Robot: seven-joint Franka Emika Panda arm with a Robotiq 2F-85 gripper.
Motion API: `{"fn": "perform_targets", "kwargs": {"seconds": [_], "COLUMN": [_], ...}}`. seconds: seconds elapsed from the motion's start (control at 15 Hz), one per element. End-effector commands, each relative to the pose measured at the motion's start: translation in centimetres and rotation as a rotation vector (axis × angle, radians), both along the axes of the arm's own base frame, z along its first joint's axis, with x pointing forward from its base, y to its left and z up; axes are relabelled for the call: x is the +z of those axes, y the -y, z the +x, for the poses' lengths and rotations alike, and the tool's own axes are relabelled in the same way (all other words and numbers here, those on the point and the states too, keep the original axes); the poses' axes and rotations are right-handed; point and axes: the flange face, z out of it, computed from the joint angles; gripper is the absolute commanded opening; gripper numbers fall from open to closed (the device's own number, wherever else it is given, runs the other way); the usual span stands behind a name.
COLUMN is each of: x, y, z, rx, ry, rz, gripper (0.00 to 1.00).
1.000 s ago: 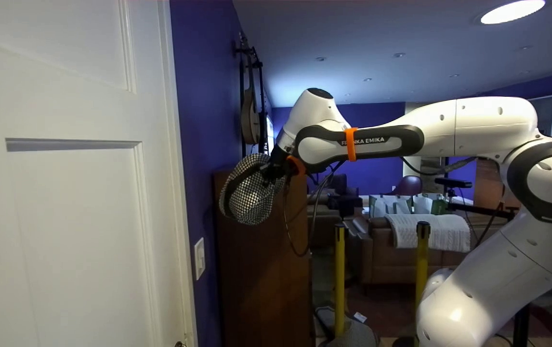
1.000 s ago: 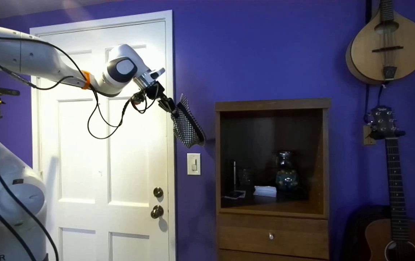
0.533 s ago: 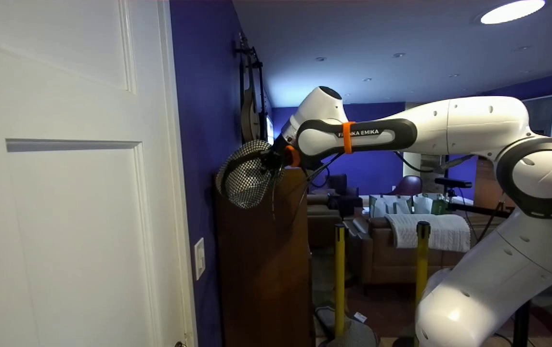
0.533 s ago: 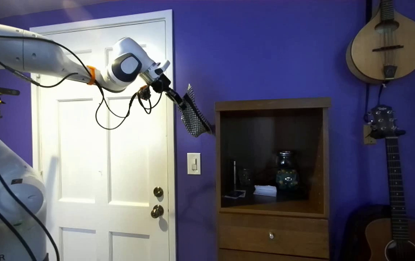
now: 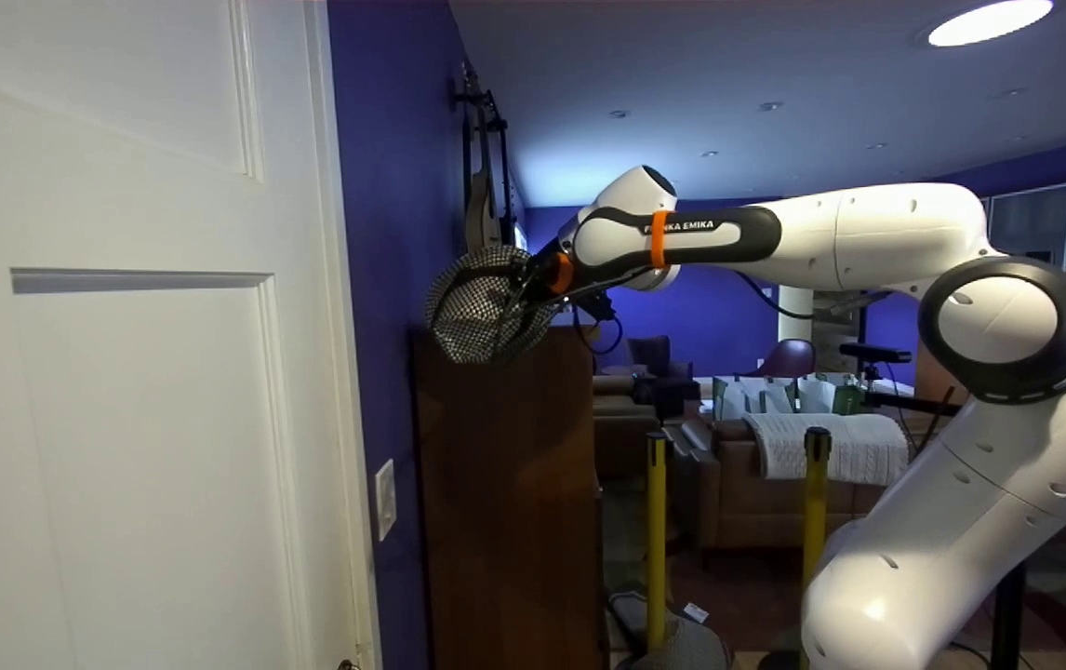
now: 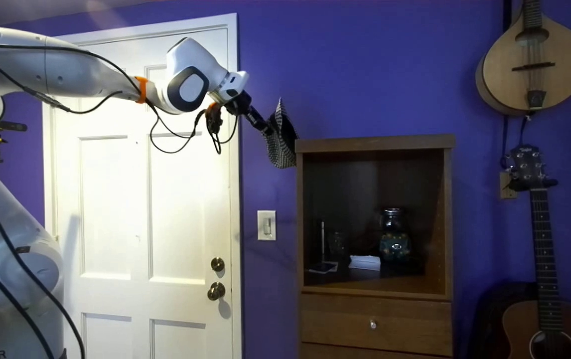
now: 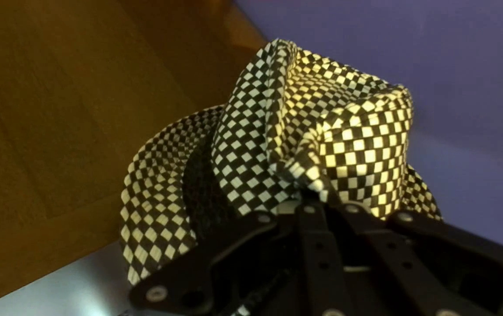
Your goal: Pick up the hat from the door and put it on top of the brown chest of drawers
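EMIKA reads clear on the arm (image 5: 1007, 316), an orange strap (image 5: 659, 239) crossing the word before! Forearm (image 5: 831, 237) nearly level towards nine o'clock in an exterior view, wrist (image 5: 631, 195) angled down to eight. And the gripper (image 6: 267, 130) clamps the checked hat (image 6: 281, 147) by its crown; in an exterior view it hangs tilted towards four o'clock, near the ten-o'clock corner of the brown chest of drawers (image 6: 375, 143)!

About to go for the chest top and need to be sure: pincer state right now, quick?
Pincer: closed, holding the hat.
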Motion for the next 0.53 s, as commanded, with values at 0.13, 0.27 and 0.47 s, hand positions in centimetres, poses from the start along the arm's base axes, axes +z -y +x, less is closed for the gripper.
{"fn": "perform_targets", "kwargs": {"seconds": [0.13, 0.27, 0.47], "x": [2.1, 1.2, 1.0], "y": [3.3, 2.8, 3.5], "z": [0.3, -0.2, 0.1], "rx": [-0.093, -0.075, -0.1], "ry": [0.164, 0.12, 0.137], "rz": [0.216, 0.181, 0.222], "gripper": [0.01, 0.04, 0.04]}}
